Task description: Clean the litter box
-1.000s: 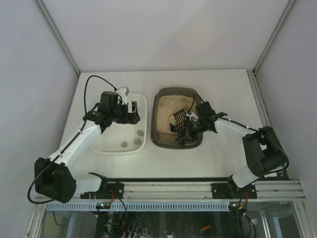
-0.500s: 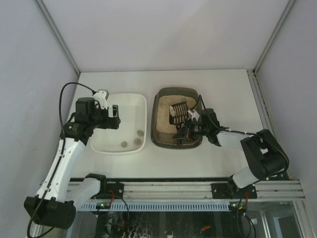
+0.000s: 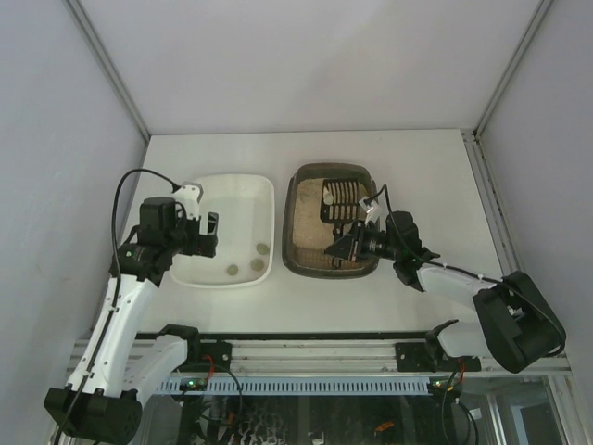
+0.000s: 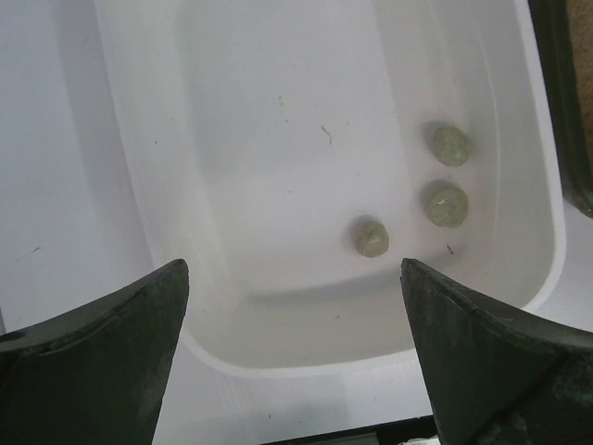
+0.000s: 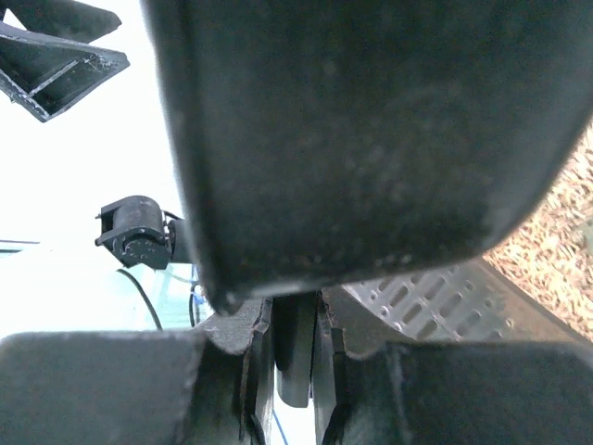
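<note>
The dark brown-grey litter box (image 3: pixel 293 236) with beige litter sits right of centre. My right gripper (image 3: pixel 349 243) is shut on the handle of a black slotted scoop (image 3: pixel 340 201), whose head lies over the litter at the box's far end. In the right wrist view the handle (image 5: pixel 296 357) sits clamped between my fingers, with the slotted blade (image 5: pixel 422 297) and litter (image 5: pixel 556 222) behind. My left gripper (image 3: pixel 208 234) is open and empty over the left rim of the white tray (image 3: pixel 246 184). Three grey-green clumps (image 4: pixel 451 146) lie in that tray (image 4: pixel 139 185).
The white table (image 3: pixel 417 167) stretches behind and right of both trays. Grey walls close in the sides and back. The rail with the arm bases (image 3: pixel 315 354) runs along the near edge.
My right gripper has pushed the scoop head toward the far end of the litter box. My left arm has drawn back left and nearer, off the white tray's centre.
</note>
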Motion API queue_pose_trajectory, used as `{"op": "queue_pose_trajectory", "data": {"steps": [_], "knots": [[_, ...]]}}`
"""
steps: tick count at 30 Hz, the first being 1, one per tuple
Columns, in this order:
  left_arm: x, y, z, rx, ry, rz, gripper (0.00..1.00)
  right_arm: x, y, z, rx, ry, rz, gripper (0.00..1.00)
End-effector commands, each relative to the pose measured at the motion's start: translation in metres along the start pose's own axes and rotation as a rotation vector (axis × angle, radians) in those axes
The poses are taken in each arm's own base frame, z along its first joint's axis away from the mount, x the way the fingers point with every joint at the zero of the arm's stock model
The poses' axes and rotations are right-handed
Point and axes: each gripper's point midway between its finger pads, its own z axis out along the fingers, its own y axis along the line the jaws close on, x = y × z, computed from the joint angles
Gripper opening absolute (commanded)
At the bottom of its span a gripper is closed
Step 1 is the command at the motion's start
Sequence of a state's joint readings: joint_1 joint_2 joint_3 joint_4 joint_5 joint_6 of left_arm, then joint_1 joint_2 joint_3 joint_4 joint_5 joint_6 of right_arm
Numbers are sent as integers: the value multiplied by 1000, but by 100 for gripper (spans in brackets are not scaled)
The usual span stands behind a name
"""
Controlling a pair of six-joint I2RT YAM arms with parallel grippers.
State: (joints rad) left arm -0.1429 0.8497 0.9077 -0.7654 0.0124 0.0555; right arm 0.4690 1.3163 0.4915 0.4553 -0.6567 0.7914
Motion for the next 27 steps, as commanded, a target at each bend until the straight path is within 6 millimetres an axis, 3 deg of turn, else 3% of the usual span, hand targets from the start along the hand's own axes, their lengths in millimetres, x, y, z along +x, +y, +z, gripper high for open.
{"op": "queue_pose_trajectory", "data": {"steps": [1, 3, 7, 11, 15, 19, 24, 27], "knots": [[-5, 15, 4, -68, -30, 25, 100, -14, 23, -3, -111, -70, -34, 0], [-5, 15, 4, -68, -29, 20, 100, -7, 29, -3, -153, -44, -15, 0], [-3, 15, 5, -67, -35, 14, 100, -27, 23, -25, -226, -180, 82, 0], [0, 16, 7, -73, -36, 11, 100, -19, 32, -13, -278, -107, 89, 0], [1, 14, 7, -64, -38, 10, 100, -42, 19, -36, -345, -241, 218, 0], [2, 13, 9, -62, -33, 8, 100, -25, 28, -6, -386, -99, 259, 0], [4, 12, 10, -56, -29, 8, 100, -33, 18, -3, -365, -133, 298, 0], [5, 12, 12, -53, -22, 8, 100, -17, 36, 14, -399, -28, 270, 0]]}}
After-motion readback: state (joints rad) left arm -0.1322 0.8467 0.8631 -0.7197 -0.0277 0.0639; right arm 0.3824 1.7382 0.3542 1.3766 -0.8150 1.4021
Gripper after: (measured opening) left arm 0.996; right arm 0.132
